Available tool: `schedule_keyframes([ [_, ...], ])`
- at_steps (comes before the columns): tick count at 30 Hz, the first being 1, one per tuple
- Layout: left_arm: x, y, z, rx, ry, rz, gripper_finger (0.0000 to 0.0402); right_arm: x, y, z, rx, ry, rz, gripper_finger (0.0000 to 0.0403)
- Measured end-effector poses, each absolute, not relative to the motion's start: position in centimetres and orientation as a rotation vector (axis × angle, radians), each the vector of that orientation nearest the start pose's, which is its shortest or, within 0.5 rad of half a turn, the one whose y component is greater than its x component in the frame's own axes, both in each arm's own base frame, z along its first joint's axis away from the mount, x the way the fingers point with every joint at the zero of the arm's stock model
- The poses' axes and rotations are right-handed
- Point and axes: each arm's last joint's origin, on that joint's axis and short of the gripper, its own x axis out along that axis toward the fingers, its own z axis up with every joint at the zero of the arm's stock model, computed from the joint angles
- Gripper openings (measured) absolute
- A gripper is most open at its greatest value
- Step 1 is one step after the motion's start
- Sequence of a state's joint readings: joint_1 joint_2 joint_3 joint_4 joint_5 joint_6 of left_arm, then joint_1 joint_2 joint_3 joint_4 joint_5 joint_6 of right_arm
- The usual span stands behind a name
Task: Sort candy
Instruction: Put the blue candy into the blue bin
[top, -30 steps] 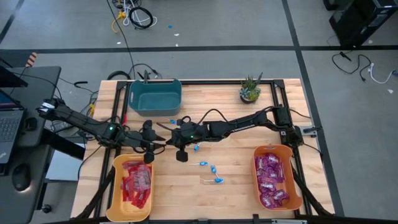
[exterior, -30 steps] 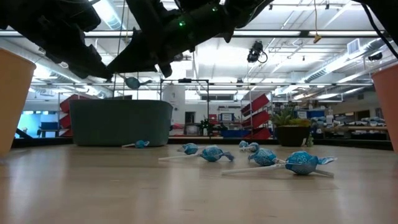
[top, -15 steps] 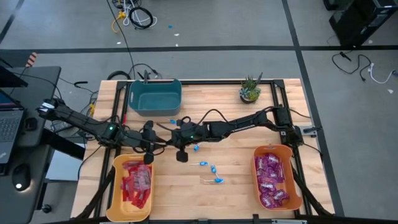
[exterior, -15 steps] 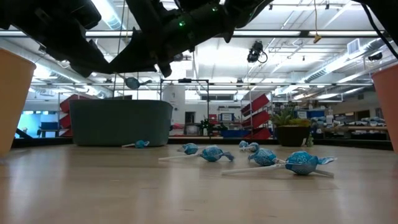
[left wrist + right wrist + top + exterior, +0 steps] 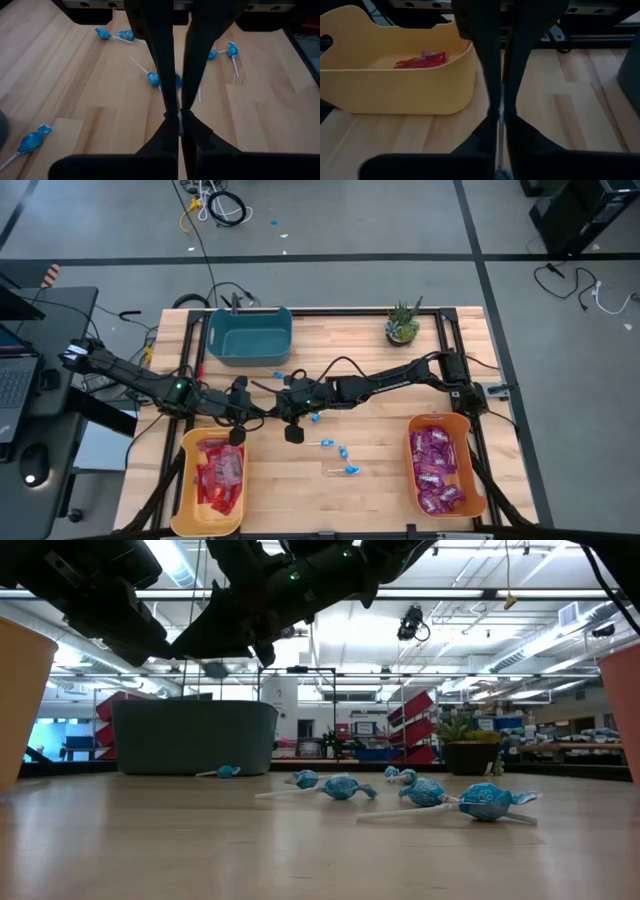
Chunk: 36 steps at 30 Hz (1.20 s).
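Note:
A blue lollipop (image 5: 214,668) hangs above the table's middle left, between my two grippers, which meet tip to tip. My left gripper (image 5: 254,412) comes in from the left and my right gripper (image 5: 269,409) from the right. The left is shut on it; the right is starting to open. More blue lollipops lie flat on the wood (image 5: 343,451) (image 5: 350,470) (image 5: 313,418) (image 5: 278,374). Red packets (image 5: 218,475) fill the yellow bin (image 5: 186,480). Purple packets (image 5: 436,465) fill the orange bin (image 5: 464,440). My left gripper (image 5: 179,118) has its fingertips closed on a thin pale sliver (image 5: 179,121), seemingly the lollipop's stick; the fingers hide the rest. It reaches in slanting down from the table's left. My right gripper (image 5: 501,120) has the lollipop's white stick (image 5: 500,142) between its two fingers, slanting down from the table's right. The lollipop hangs below the fingers, head (image 5: 503,173) down, clear of the table.
A teal bin (image 5: 250,335) stands at the far left of the table and a small potted plant (image 5: 402,326) at the far right. Bare wood lies between the yellow and orange bins near the front edge.
My left gripper has shut at the tips of my right gripper, on the hanging lollipop. Both arms have stayed where they were.

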<state>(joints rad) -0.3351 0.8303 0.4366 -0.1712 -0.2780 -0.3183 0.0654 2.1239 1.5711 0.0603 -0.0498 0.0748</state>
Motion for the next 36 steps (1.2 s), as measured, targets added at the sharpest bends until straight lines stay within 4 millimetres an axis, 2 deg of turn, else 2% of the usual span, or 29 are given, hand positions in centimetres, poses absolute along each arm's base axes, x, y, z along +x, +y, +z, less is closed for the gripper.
schedule_keyframes([
  [9,16.5,-4.8,20.8,-0.154,0.533,0.081,0.0001,47.9,2.9,19.9,0.117,0.574,0.063,0.0123],
  [13,16.4,-4.7,20.8,-0.176,0.536,0.102,0.0001,47.3,2.3,19.7,0.124,0.658,0.020,0.0147],
  [17,16.3,-4.6,21.1,-0.215,0.529,0.151,0.0000,45.7,1.4,20.3,0.134,0.791,-0.093,0.0157],
  [21,16.4,-4.5,23.2,-0.247,0.470,0.175,0.0000,43.8,0.6,20.7,0.119,0.937,-0.230,0.0156],
  [26,16.1,-4.1,26.3,-0.175,0.463,0.277,0.0000,42.4,0.3,21.0,0.070,1.033,-0.350,0.0154],
  [32,14.5,-2.5,29.5,-0.072,0.532,0.521,0.0000,42.3,0.2,20.9,0.078,1.037,-0.371,0.0154],
  [36,13.8,-1.5,30.6,-0.044,0.576,0.599,0.0000,42.7,0.3,21.1,0.085,0.997,-0.367,0.0154],
])
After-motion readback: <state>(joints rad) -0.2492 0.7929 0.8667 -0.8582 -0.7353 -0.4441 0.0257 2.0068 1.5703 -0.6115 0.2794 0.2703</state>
